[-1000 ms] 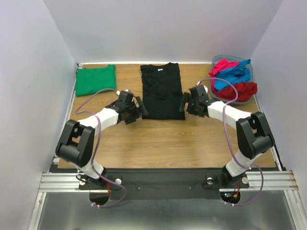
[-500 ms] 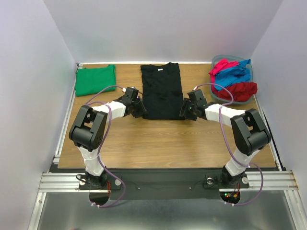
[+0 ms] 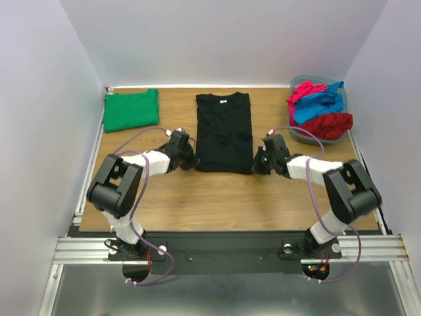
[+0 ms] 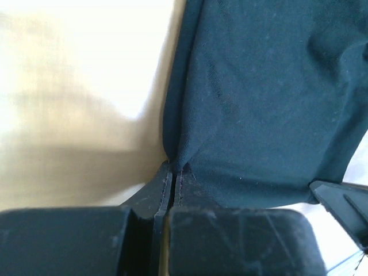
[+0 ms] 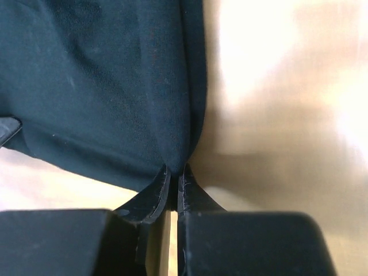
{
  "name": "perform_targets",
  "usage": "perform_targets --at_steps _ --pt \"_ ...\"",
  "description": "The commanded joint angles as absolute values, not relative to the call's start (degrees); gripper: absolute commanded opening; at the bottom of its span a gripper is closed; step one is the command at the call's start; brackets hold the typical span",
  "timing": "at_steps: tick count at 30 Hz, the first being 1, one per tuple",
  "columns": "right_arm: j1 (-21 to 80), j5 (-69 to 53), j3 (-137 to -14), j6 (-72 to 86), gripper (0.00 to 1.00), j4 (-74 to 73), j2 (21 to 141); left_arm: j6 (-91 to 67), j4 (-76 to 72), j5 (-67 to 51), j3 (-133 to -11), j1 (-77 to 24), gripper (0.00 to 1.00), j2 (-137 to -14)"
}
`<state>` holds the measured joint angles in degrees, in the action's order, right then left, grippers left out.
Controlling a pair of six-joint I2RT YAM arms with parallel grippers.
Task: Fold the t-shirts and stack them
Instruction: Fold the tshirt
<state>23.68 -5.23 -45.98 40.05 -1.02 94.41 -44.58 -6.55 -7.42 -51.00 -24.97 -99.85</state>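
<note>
Pinching the near hem of the black cloth t-shirt (image 3: 223, 131), laid lengthwise on the brown wooden table (image 3: 223, 197), with the left gripper (image 3: 191, 161) clamped on its left corner and the right gripper (image 3: 258, 165) on its right. Judging progress early: only the green cloth t-shirt (image 3: 131, 109) folded, far left; black one to fold and stack, then the crumpled red t-shirt (image 3: 332, 123), blue t-shirt (image 3: 319, 104) and pink t-shirt (image 3: 304, 90) heaped in the grey-blue plastic tub (image 3: 295, 83).

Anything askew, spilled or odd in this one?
Nothing stands out. The black cloth t-shirt lies flat mid-table, the left tool and right tool each shut on a near corner. The folded green t-shirt sits at far left; red, blue and pink shirts heap in the grey-blue plastic tub.
</note>
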Motion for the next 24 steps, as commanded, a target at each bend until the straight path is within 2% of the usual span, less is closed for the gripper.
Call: perform_targets --at_steps 1,4,9,14,19,24 --pt "23.9 -6.5 -39.2 38.8 0.0 -2.7 84.8 -45.3 0.3 -1.6 -42.4 -28.5 0.0 -92.2" --pt "23.9 -11.0 -32.0 38.7 0.0 -4.4 76.3 -49.2 0.3 -1.3 -34.4 -34.4 0.0 -84.7" --pt "24.2 -14.1 -26.0 40.7 0.0 -11.0 62.8 -56.2 2.8 -1.0 -28.7 -45.1 0.0 -69.2" --pt "24.3 -15.8 -29.8 39.0 0.01 -20.3 49.3 -59.1 6.3 -0.4 -29.2 -49.7 0.0 -56.1" --pt "24.3 -14.5 -38.6 38.4 0.0 -25.0 46.1 -57.0 10.4 2.5 -35.8 -49.9 0.0 -49.9" --pt "24.3 -8.3 -46.7 39.1 0.0 -24.6 50.4 -55.7 17.4 11.9 -44.0 -49.8 0.0 -53.4"
